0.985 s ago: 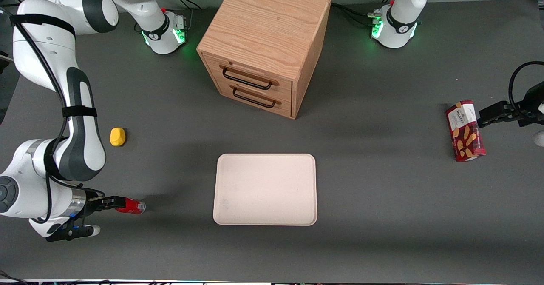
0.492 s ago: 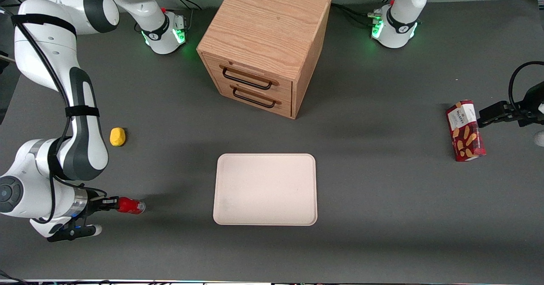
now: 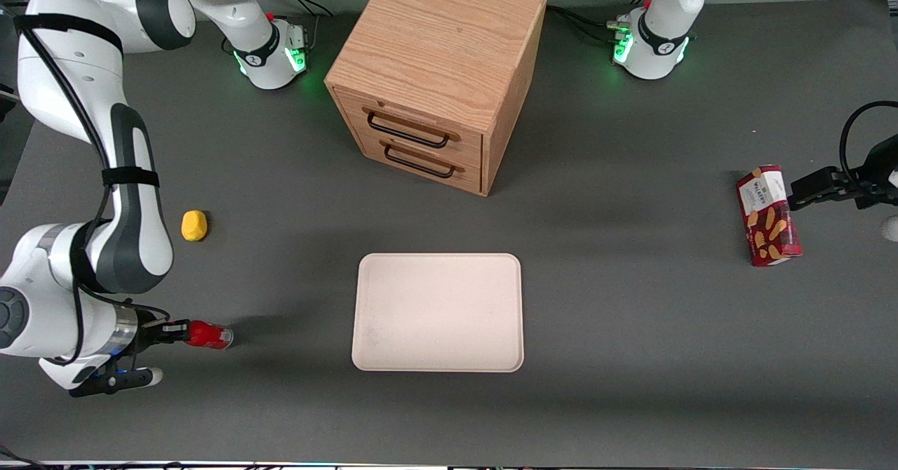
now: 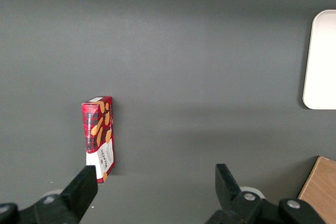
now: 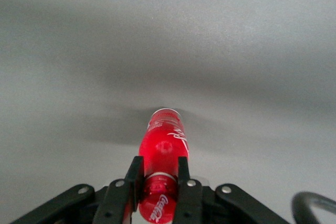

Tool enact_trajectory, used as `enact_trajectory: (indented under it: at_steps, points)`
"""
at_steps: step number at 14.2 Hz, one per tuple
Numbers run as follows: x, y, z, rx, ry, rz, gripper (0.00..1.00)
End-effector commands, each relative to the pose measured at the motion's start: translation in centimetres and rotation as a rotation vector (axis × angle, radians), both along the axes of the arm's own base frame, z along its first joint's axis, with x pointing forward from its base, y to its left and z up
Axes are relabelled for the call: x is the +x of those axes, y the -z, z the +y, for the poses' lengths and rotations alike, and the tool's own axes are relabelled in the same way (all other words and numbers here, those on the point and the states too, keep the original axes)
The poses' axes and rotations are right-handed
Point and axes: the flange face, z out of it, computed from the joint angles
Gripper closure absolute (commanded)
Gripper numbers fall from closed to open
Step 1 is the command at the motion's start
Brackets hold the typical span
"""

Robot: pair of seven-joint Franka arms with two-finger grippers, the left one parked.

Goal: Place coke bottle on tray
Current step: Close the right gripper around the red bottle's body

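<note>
The coke bottle (image 3: 210,334), small and red, hangs upright well above the dark table at the working arm's end, its base pointing down at the table. My right gripper (image 3: 179,331) is shut on its cap end. In the right wrist view the two black fingers (image 5: 135,179) clamp the bottle's neck, the gripper (image 5: 159,176) holding the coke bottle (image 5: 164,139) straight down. The tray (image 3: 438,312), cream with rounded corners, lies flat in the middle of the table with nothing on it, well apart from the bottle. One rim of the tray (image 4: 321,61) shows in the left wrist view.
A yellow lump (image 3: 194,225) lies farther from the front camera than the bottle, beside my arm. A wooden drawer cabinet (image 3: 435,70) stands farther back than the tray. A red snack box (image 3: 768,215) lies toward the parked arm's end, the same snack box (image 4: 98,135) showing in the left wrist view.
The gripper and the bottle in it have shifted slightly away from the tray, toward the working arm's end, and a little farther from the front camera.
</note>
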Motion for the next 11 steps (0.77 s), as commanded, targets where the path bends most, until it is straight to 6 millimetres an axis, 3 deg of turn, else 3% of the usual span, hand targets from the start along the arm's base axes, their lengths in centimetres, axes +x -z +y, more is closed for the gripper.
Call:
enact_trajectory:
  at_steps: [1,6,11]
  points:
    - [-1.4,-5.5,-0.2,-0.011,0.013,0.000,0.98]
    - [-4.7,-14.3,-0.4,-0.001,0.016,0.006,0.99]
    - [-9.6,-23.3,-0.5,0.004,0.026,0.015,0.99]
